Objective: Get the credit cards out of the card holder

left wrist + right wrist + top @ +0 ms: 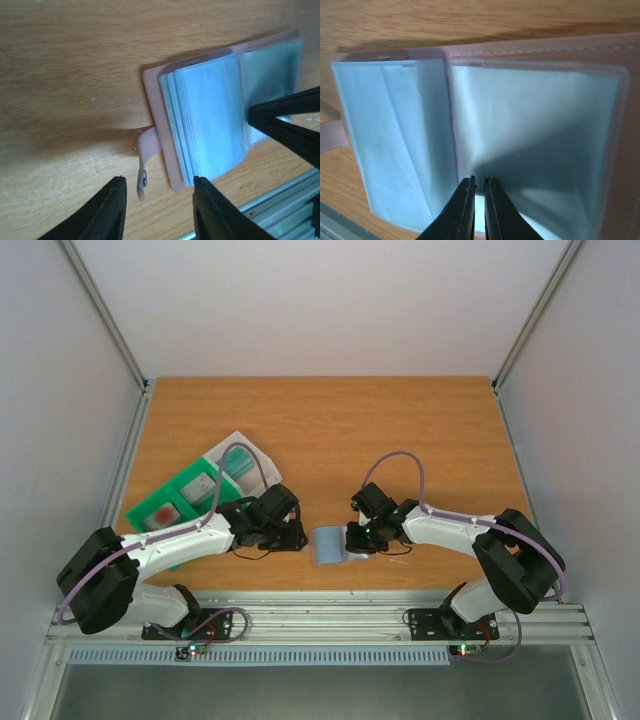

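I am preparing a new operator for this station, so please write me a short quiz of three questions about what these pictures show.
1. True or false: the card holder lies shut.
2. Which pincer has its jaws wide apart? A) left B) right C) both
3. Fill in: a pink ___ sticks out from the holder's edge.
Key: 1 false, it lies open; 2 A, the left pincer, while the right pincer is nearly shut; 3 strap.
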Robot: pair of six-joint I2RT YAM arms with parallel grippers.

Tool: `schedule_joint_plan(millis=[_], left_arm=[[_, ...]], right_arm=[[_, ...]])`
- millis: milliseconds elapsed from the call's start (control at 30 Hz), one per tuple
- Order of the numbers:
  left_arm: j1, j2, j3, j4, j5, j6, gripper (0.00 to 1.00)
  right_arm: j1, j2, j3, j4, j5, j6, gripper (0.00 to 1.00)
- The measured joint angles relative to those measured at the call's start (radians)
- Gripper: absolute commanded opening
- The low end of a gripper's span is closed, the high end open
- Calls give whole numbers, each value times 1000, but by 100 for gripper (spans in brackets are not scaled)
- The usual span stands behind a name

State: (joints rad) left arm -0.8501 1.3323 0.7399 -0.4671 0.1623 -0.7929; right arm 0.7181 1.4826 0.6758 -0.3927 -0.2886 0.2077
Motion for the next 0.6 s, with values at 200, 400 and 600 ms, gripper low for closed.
schedule_joint_plan(millis=[200, 400, 600], left_arm=[[25, 0, -58, 84, 13, -28, 45], [48, 31, -97, 183, 35, -37, 45], [51, 113, -97, 249, 53, -37, 43]], right_arm=[[0, 3, -29, 76, -1, 5, 6], [0, -1, -46, 119, -1, 14, 5], [0, -8, -58, 137, -2, 21, 5]])
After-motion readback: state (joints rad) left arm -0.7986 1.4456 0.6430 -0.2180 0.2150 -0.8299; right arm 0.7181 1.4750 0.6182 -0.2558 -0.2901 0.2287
